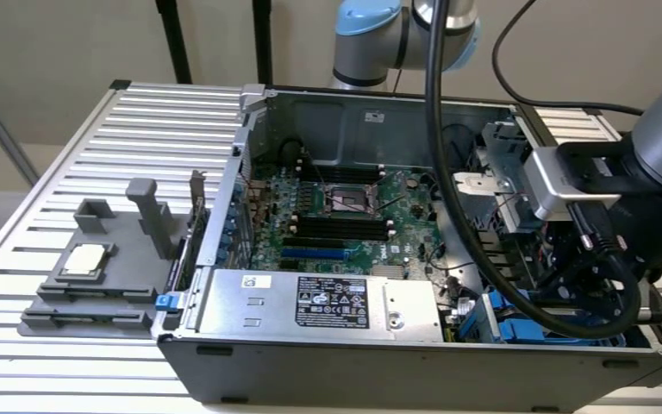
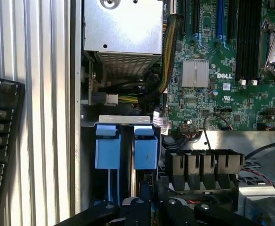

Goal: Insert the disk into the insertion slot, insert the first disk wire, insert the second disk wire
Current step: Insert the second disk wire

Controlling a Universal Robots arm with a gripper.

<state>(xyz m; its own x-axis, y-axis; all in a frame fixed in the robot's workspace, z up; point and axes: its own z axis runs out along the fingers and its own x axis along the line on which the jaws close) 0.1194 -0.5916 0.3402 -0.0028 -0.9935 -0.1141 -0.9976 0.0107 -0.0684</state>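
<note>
1. Lying open on a slatted tabletop [image 1: 101, 129]: a computer case [image 1: 423, 362], side panel off for access.
2. Hovering at the case's 4 o'clock corner: pincer [image 2: 149, 197], fingers nearly together, most likely gripping something thin.
3. Sitting just beneath it, blue clip tabs upward for reach: insertion slot [image 2: 125, 146]; disk itself not discernible.

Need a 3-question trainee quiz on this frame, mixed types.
1. True or false: the computer case is open, with the motherboard exposed.
2. The label on the power-supply box is: A) black B) red C) yellow.
3. Fill in: in the wrist view, two ___ clip tabs sit side by side close to the hand.
Key: 1 true; 2 A; 3 blue.
</note>
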